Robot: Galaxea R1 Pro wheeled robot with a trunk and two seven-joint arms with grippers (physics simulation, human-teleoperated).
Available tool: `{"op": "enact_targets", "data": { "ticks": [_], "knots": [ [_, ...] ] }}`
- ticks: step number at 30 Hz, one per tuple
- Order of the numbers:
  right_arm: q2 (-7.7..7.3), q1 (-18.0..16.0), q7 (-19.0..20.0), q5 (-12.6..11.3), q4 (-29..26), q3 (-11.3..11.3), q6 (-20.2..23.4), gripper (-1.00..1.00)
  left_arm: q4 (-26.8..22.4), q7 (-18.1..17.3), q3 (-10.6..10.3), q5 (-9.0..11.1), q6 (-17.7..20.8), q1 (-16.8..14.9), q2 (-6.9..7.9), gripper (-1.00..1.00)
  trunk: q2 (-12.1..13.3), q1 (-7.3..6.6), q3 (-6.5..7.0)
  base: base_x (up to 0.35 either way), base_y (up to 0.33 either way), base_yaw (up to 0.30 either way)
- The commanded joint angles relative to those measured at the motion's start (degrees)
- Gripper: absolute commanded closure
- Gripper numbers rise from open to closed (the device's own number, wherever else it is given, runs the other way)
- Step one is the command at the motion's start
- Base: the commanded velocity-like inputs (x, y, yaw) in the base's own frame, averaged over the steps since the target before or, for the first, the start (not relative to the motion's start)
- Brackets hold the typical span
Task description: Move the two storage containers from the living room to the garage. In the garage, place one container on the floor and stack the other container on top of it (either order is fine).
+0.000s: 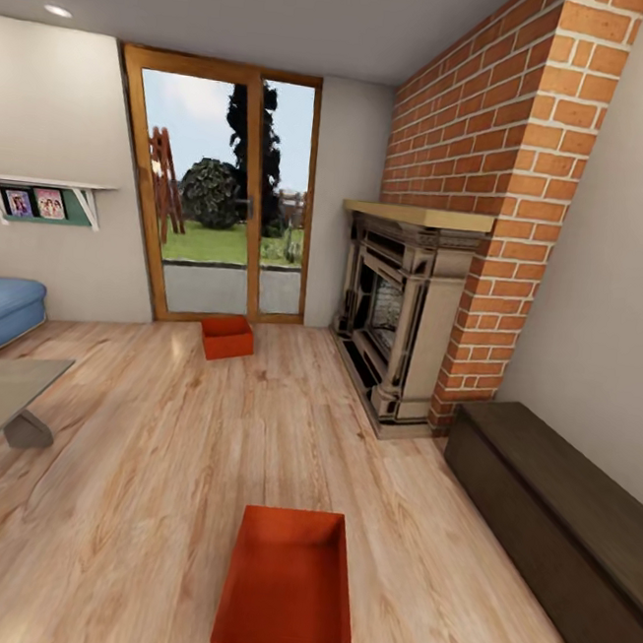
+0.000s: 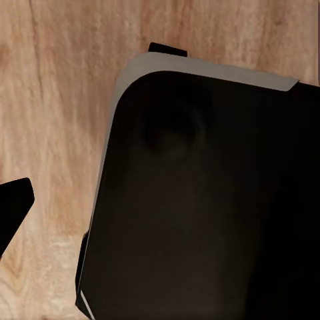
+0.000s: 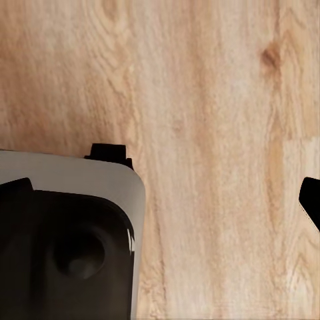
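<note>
Orange-red near storage container [image 1: 287, 595] lies on the living room's wood planks [image 1: 148, 462]; the far storage container [image 1: 227, 336] sits by the glass doors [image 1: 216, 192]. Wrist views catch dark fingertips out at the edges, so both grippers are open.

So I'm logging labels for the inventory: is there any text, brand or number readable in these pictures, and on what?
None can be read.
Near box: plain, no label.
Far box: plain, no label.
Two framed pictures on the wall shelf: too small and blurred to tell if they carry any text.
</note>
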Motion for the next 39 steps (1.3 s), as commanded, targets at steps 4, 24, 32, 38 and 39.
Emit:
{"op": "enact_targets", "data": {
  "ticks": [4,24,32,38,39],
  "knots": [
    [0.04,-0.06,-0.11,-0.45,0.16,0.46,-0.33,-1.00,-0.02,0.09,0.01,0.22,-0.08,-0.01,-0.02,-1.00,-0.03,0.02,-0.05,0.275,0.000,0.000],
    [0.11,-0.06,-0.21,-0.45,0.15,0.20,-0.39,-1.00,-0.01,0.09,0.01,0.22,-0.11,-0.01,0.05,-1.00,-0.03,0.02,-0.05,0.317,0.000,0.000],
    [0.11,-0.06,-0.22,-0.45,0.15,0.13,-0.39,-1.00,-0.05,0.09,0.01,0.23,-0.13,-0.01,0.06,-1.00,-0.03,0.02,-0.05,0.184,0.000,0.109],
    [0.10,-0.06,-0.24,-0.45,0.15,0.23,-0.39,-1.00,-0.08,0.09,0.01,0.24,-0.13,-0.01,0.06,-1.00,-0.03,0.02,-0.05,0.017,0.000,0.098],
    [0.10,-0.06,-0.26,-0.45,0.15,0.24,-0.39,-1.00,-0.09,0.09,0.01,0.24,-0.13,-0.01,0.06,-1.00,-0.03,0.02,-0.05,0.003,0.000,0.019]
  ]
}}
